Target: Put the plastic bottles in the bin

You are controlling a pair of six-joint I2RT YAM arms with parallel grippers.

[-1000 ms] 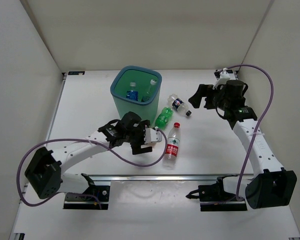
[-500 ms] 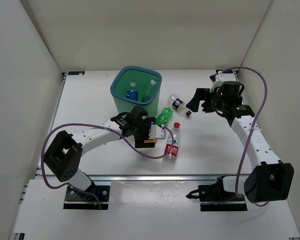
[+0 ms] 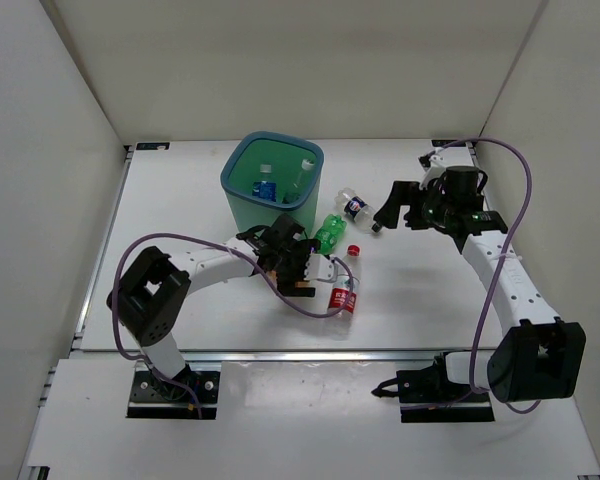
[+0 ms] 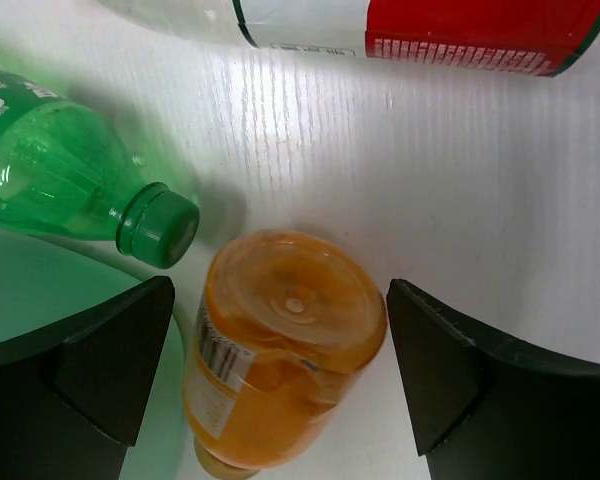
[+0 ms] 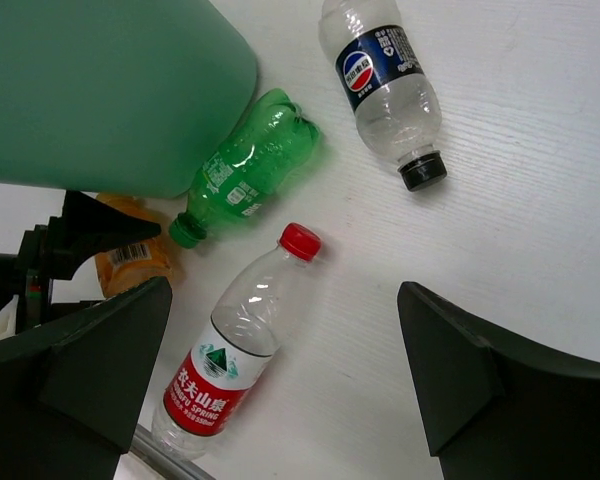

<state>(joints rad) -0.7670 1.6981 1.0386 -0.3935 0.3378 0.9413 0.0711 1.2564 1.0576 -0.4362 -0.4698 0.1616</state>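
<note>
On the table (image 4: 480, 200), the orange bottle (image 4: 285, 340) lies cap wristward, ungripped, inside the wide-open left pincer (image 4: 280, 290).

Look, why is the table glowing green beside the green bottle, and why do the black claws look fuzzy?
Left wrist view: a green glow lies on the table beside the green bottle, likely light shining through it; the left claw is so near the lens that its edges blur. Right wrist view: the red-label bottle looks sharp, the right claw soft-edged.
</note>
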